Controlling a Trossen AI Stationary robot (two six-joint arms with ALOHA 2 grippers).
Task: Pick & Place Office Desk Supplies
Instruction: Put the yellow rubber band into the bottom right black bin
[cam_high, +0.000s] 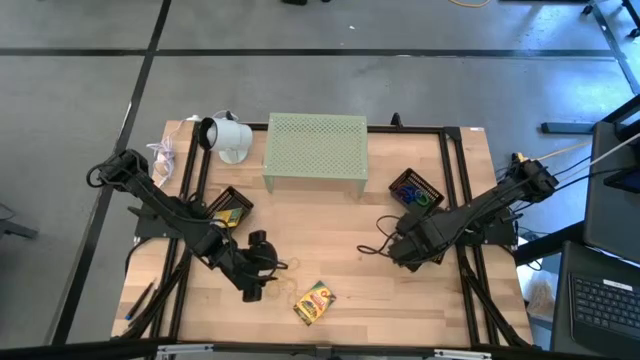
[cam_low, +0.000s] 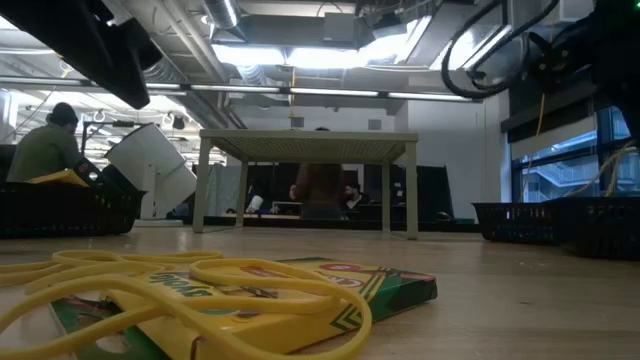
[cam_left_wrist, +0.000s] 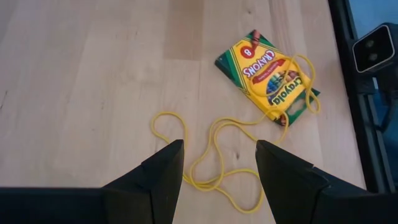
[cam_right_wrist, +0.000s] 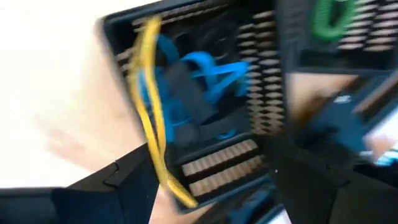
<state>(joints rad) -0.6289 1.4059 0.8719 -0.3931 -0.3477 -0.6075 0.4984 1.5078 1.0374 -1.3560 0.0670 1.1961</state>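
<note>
**Left pincer over the rubber bands, right pincer at the mesh tray**

The left pincer (cam_high: 262, 268) hangs low above the wooden table (cam_high: 350, 300), released, with nothing between its two fingers. The left wrist view shows the details: yellow rubber bands (cam_left_wrist: 217, 155) lie loose on the wood under the fingers, and one band lies across the crayon box (cam_left_wrist: 267, 74), which lies flat near the front edge. In the high view this box (cam_high: 314, 302) is just a small yellow-green thing beside the left pincer.

The right pincer (cam_high: 397, 243) is near the right black mesh tray (cam_high: 415, 190). Its wrist view is blurred, but it shows blue clips (cam_right_wrist: 199, 74) and a yellow band (cam_right_wrist: 152, 112) inside the tray, and a green ring (cam_right_wrist: 333, 18) in another tray beside it. The fingers stand apart, released.

The high view shows also a mesh tray (cam_high: 228, 208) on the left, a pale green perforated stand (cam_high: 315, 152) at the back and a white cylinder (cam_high: 226, 136) lying beside it.

The low view looks across the table into a room with ceiling lights, where a person (cam_low: 45, 150) sits at the left.
</note>
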